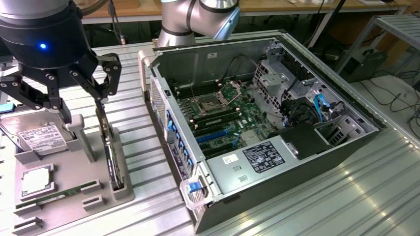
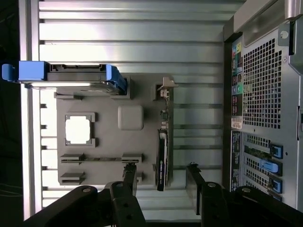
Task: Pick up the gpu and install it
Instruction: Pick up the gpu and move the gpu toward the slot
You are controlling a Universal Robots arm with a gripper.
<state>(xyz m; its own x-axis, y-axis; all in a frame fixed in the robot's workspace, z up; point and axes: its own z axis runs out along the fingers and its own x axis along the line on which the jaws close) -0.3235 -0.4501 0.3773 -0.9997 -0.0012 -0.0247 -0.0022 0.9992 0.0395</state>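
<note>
The gpu (image 1: 110, 152) stands on edge in a slot of the grey holder tray (image 1: 72, 172), a thin dark card with its silver bracket toward the far end. In the wrist view the gpu (image 2: 162, 158) shows edge-on, bracket (image 2: 165, 87) at one end. My gripper (image 1: 84, 105) hangs open just above the card. In the wrist view the gripper (image 2: 161, 174) has one finger on each side of the card's near end, not touching it. The open computer case (image 1: 341, 147) lies to the exterior view's right, its motherboard (image 1: 223, 110) exposed.
On the tray lie a silver hard drive (image 1: 33, 137), a square CPU (image 1: 36, 179) and a narrow RAM stick (image 1: 62, 194). The case's rear panel (image 2: 260, 94) stands close beside the tray. Everything rests on a ribbed aluminium table (image 1: 367, 196).
</note>
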